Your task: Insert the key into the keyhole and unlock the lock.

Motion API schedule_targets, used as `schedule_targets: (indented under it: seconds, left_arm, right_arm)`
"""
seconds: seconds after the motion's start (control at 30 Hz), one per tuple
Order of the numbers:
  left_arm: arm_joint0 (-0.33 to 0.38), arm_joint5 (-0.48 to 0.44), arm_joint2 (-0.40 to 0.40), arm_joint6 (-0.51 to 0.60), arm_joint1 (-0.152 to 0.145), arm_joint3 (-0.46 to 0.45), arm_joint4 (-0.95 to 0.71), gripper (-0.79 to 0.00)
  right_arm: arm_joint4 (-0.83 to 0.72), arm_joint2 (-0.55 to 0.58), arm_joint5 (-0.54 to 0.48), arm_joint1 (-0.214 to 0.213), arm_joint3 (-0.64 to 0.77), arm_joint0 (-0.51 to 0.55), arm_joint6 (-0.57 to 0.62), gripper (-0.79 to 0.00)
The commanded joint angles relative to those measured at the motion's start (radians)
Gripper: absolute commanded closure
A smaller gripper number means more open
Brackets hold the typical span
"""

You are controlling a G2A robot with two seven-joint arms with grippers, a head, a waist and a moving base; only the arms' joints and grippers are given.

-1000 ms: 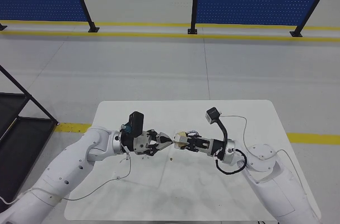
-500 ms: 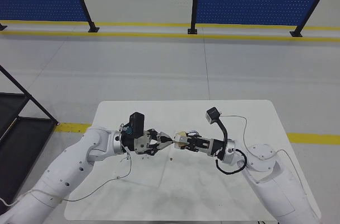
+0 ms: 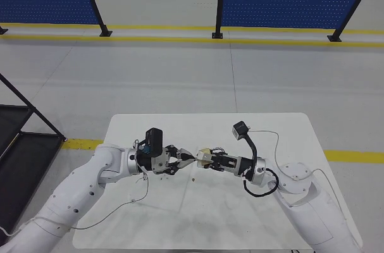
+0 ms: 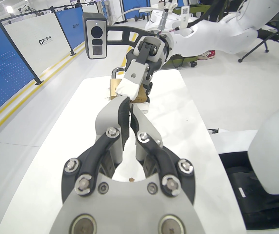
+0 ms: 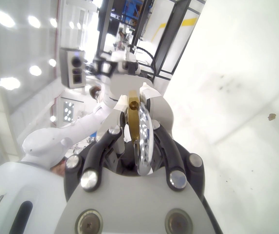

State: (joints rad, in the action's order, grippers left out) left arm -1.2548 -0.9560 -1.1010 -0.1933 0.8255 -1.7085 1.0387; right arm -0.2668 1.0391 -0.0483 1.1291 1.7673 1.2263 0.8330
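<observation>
In the top view, both arms are stretching in from the lower corners and meeting at mid-frame above the white table [image 3: 179, 215]. The left gripper [image 3: 186, 159] is pointing right, its tips just beside the brass padlock [image 3: 203, 156], which the right gripper [image 3: 207, 160] is holding off the table.

In the left wrist view, the left gripper [image 4: 129, 103] is pinching narrowly on the key [image 4: 130, 119], which is showing only as a thin edge-on sliver between the black pads. Its tip is hidden where the fingers are reaching the padlock [image 4: 114, 88] at centre frame, and a taped finger [image 4: 129, 89] of the right gripper is covering much of the lock.

In the right wrist view, the right gripper [image 5: 132, 103] is clamping the padlock [image 5: 133, 120] at centre. The chrome shackle [image 5: 144, 135] is curving back toward the camera, and the keyhole [image 5: 133, 103] is facing the blurred left gripper [image 5: 127, 83].
</observation>
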Motion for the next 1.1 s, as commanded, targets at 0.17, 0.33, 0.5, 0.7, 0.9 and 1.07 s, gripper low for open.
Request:
schedule_targets:
  seconds: [0.17, 0.33, 0.5, 0.7, 0.9, 1.07]
  left_arm:
    - [-0.010, -0.004, -0.015, -0.006, 0.004, 0.003, 0.007, 0.000]
    - [-0.012, -0.009, -0.021, -0.004, 0.008, 0.007, 0.006, 0.000]
    - [-0.012, -0.014, -0.025, -0.002, 0.012, 0.012, 0.003, 0.000]
    - [-0.013, -0.019, -0.030, 0.002, 0.017, 0.021, -0.002, 0.000]
    - [-0.016, -0.024, -0.039, 0.003, 0.020, 0.022, -0.004, 0.000]
    - [-0.019, -0.028, -0.046, 0.005, 0.023, 0.024, -0.002, 0.000]
  right_arm:
    - [0.000, 0.000, 0.000, 0.000, 0.000, 0.000, 0.000, 0.000]
    - [0.000, 0.000, 0.000, 0.000, 0.000, 0.000, 0.000, 0.000]
    - [0.000, 0.000, 0.000, 0.000, 0.000, 0.000, 0.000, 0.000]
    - [0.000, 0.000, 0.000, 0.000, 0.000, 0.000, 0.000, 0.000]
    - [0.000, 0.000, 0.000, 0.000, 0.000, 0.000, 0.000, 0.000]
    - [0.000, 0.000, 0.000, 0.000, 0.000, 0.000, 0.000, 0.000]
